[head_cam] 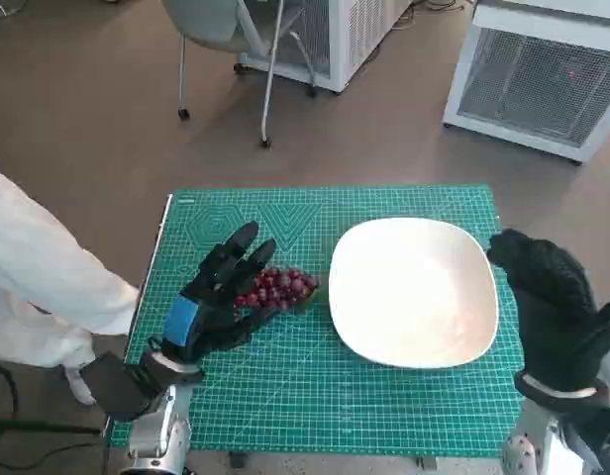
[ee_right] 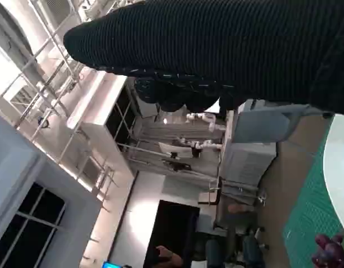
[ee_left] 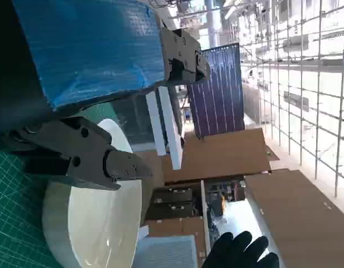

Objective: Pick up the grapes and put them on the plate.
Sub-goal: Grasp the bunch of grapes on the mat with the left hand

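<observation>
A bunch of dark red grapes (head_cam: pixel 282 286) lies on the green cutting mat (head_cam: pixel 315 406), just left of the white plate (head_cam: pixel 414 292). My left hand (head_cam: pixel 218 295) reaches over the grapes from the left. Its fingers are spread above the bunch and the thumb lies below it, not closed on the fruit. My gloved right hand (head_cam: pixel 545 297) hangs at the plate's right edge and holds nothing. The left wrist view shows the plate (ee_left: pixel 94 223) beyond the black fingers (ee_left: pixel 88 156), with the right hand (ee_left: pixel 239 254) farther off. The right wrist view catches the grapes (ee_right: pixel 331 251) and a sliver of plate (ee_right: pixel 340 167).
A person's white-trousered legs are at the table's left side. Beyond the table stand a chair (head_cam: pixel 236 40) and white cabinets (head_cam: pixel 538 79) on the brown floor.
</observation>
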Robot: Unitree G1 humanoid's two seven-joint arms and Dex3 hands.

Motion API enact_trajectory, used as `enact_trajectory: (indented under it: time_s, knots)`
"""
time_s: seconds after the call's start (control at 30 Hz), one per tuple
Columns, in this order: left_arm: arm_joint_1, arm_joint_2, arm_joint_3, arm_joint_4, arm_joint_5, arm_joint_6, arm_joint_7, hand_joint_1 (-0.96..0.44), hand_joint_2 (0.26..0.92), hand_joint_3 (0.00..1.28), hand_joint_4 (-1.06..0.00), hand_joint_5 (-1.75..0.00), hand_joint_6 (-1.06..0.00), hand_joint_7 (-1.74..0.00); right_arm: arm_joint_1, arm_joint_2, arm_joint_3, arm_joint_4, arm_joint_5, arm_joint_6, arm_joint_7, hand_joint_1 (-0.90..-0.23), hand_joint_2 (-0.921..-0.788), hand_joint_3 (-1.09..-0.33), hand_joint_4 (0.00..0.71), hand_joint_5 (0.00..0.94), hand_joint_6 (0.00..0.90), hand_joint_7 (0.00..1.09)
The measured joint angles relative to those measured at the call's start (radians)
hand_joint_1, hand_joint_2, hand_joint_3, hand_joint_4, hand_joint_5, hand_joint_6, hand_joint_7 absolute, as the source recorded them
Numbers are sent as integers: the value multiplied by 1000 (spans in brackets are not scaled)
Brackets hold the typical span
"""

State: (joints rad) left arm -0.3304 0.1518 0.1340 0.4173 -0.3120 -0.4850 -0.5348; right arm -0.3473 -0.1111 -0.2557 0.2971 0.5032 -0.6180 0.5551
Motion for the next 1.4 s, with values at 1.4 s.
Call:
enact_trajectory:
  time_s: [1.4]
  knots:
    - [28, 0, 2, -83, -8, 59, 13, -66, 921, 205, -325, 0, -290, -156, 5, -5, -2, -51, -7, 38, -21, -411, -921, -554, 568, 210, 302, 734]
